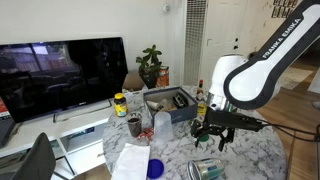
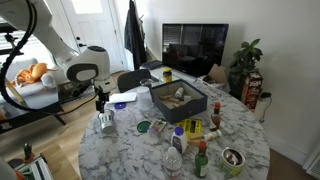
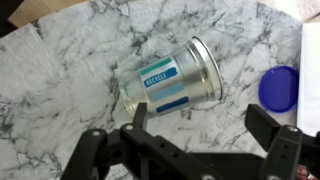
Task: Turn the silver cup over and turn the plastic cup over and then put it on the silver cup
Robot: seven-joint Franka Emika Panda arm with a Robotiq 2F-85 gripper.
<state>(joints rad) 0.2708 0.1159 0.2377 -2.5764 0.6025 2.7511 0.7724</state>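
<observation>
Now the gripper (image 3: pixel 198 113) hangs over the marble table (image 3: pixel 60 60), fingers spread wide, gripping nothing. The silver cup (image 3: pixel 172 78) lies on its side just below, near the table's edge.

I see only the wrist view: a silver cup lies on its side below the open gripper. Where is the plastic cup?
Observer: In an exterior view the plastic cup stands beside a dark cup. I cannot tell which end is up.
Operator: Am I touching anything?
Observer: No. In an exterior view the gripper hangs above the silver cup, with a gap between them.
</observation>
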